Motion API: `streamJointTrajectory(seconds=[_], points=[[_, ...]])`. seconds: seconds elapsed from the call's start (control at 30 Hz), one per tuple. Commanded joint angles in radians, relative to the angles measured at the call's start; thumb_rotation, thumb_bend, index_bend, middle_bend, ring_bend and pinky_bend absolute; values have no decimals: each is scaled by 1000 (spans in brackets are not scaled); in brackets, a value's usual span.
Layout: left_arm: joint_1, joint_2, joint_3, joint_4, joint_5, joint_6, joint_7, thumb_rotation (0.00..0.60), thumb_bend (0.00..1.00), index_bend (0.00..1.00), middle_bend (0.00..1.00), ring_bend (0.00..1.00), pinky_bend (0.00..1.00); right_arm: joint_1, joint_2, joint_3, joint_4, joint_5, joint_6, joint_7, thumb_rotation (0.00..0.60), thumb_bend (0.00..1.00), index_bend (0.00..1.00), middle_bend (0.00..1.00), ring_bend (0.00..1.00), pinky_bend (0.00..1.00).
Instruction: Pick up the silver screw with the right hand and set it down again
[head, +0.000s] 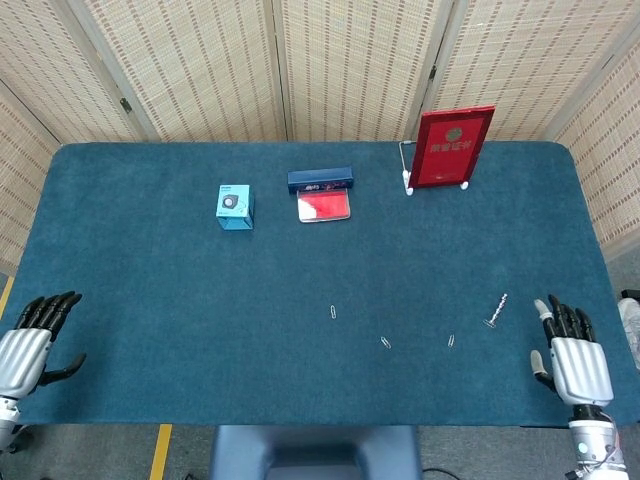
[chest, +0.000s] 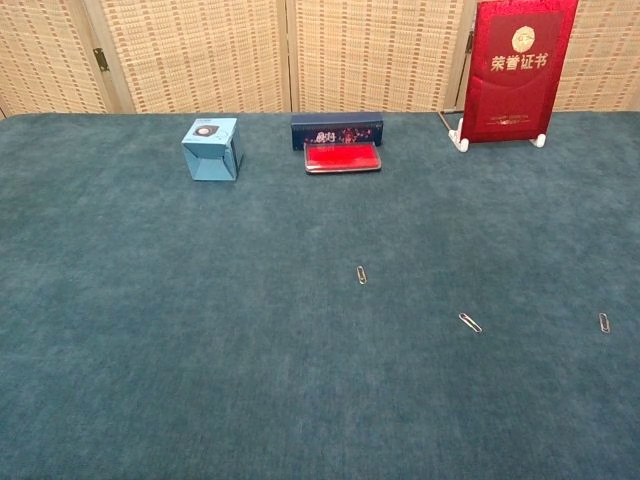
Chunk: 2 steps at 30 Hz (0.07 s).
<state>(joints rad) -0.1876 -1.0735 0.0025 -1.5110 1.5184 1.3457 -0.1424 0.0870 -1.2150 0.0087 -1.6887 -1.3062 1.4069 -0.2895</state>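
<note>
The silver screw (head: 497, 311) lies on the blue table cloth near the right front, free of any hand. My right hand (head: 573, 353) is at the table's front right corner, below and to the right of the screw, its fingers apart and holding nothing. My left hand (head: 28, 345) hovers at the front left edge, fingers spread and empty. The chest view shows neither hand nor the screw.
Three paper clips (head: 333, 312) (head: 386, 343) (head: 451, 341) lie along the front middle. At the back stand a light blue box (head: 235, 206), a dark box with a red ink pad (head: 323, 205) and a red certificate (head: 450, 147) on a stand.
</note>
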Motion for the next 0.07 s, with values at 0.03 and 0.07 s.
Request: streamJointTrajectory(seconds=[0.03, 0.07], points=[[6, -8, 2, -15, -1, 8, 30, 600, 358, 0, 104, 96, 51, 14, 7, -8, -1, -11, -32, 2, 600, 499, 0, 0, 0, 0], [9, -8, 3, -20, 0, 14, 35, 600, 358, 0, 104, 97, 51, 15, 5, -7, -1, -13, -30, -1, 600, 499, 0, 0, 0, 0]])
